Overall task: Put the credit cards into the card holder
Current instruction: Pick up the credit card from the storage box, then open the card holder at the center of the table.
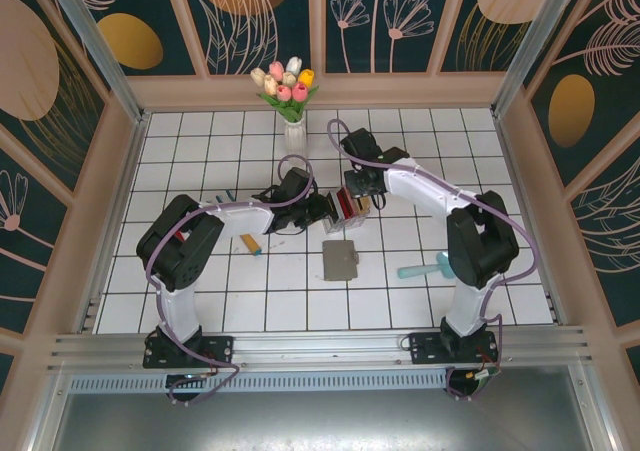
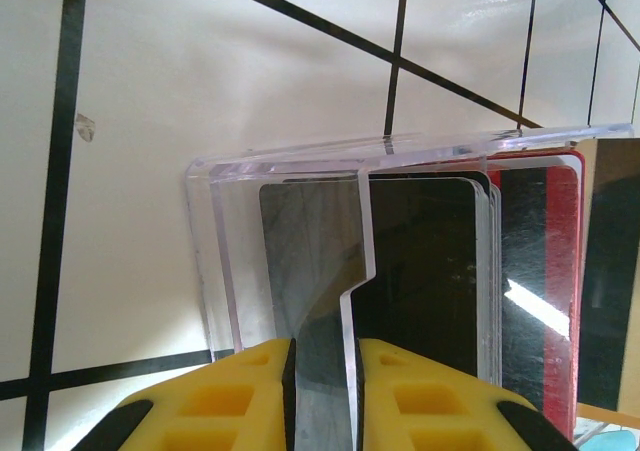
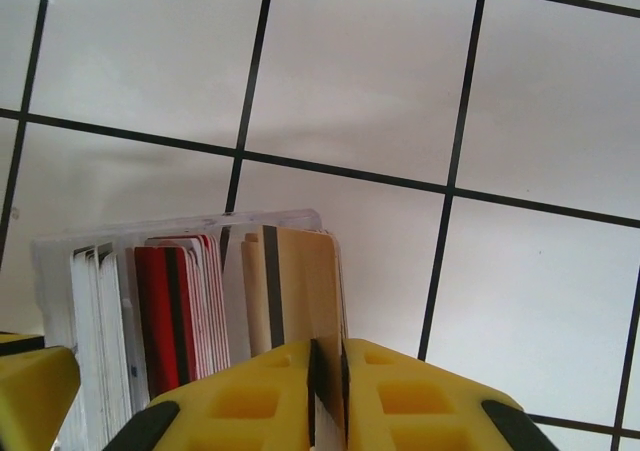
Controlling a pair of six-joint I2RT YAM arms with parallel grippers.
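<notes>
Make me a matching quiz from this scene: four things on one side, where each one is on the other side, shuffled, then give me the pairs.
Things:
1. grey card holder
2. tan card
3. clear rack
4. tulips

Places:
A. in a white vase at the back
B. pinched in the right hand
C. lying flat on the tiles, untouched
D. left wall between the fingers of the left hand

Pairs: 1-C, 2-B, 3-D, 4-A

The credit cards [image 1: 345,204] stand in the rack [image 2: 222,271], behind the card holder [image 1: 339,261].
</notes>
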